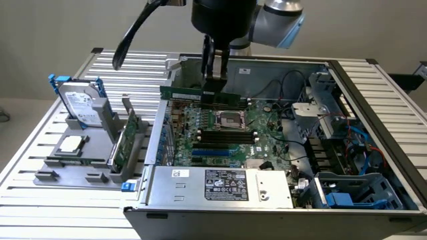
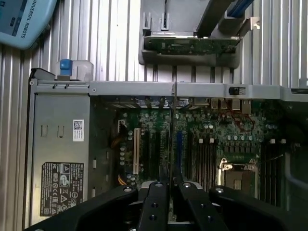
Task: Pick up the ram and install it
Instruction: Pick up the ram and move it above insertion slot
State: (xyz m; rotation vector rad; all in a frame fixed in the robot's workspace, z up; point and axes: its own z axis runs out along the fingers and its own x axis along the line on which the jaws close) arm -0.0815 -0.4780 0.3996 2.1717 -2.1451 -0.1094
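The ram (image 1: 190,94), a long flat green stick, hangs level above the open computer case, over the far part of the motherboard (image 1: 267,142). My gripper (image 1: 215,84) comes down from above and is shut on the ram's upper edge near its middle. In the wrist view the ram (image 2: 172,125) shows edge-on as a thin line running out from between the black fingers (image 2: 158,195), over the board's slots. The black memory slots (image 1: 227,135) lie below the ram, just beyond the CPU socket (image 1: 228,119) toward the case's far wall.
A grey holder (image 1: 80,162) at the exterior view's left carries a silver hard drive with blue handles (image 1: 81,104) and a green expansion card (image 1: 125,137). The power supply (image 1: 220,185) fills the case's near side. Drive cages and blue cables (image 1: 353,150) crowd its right.
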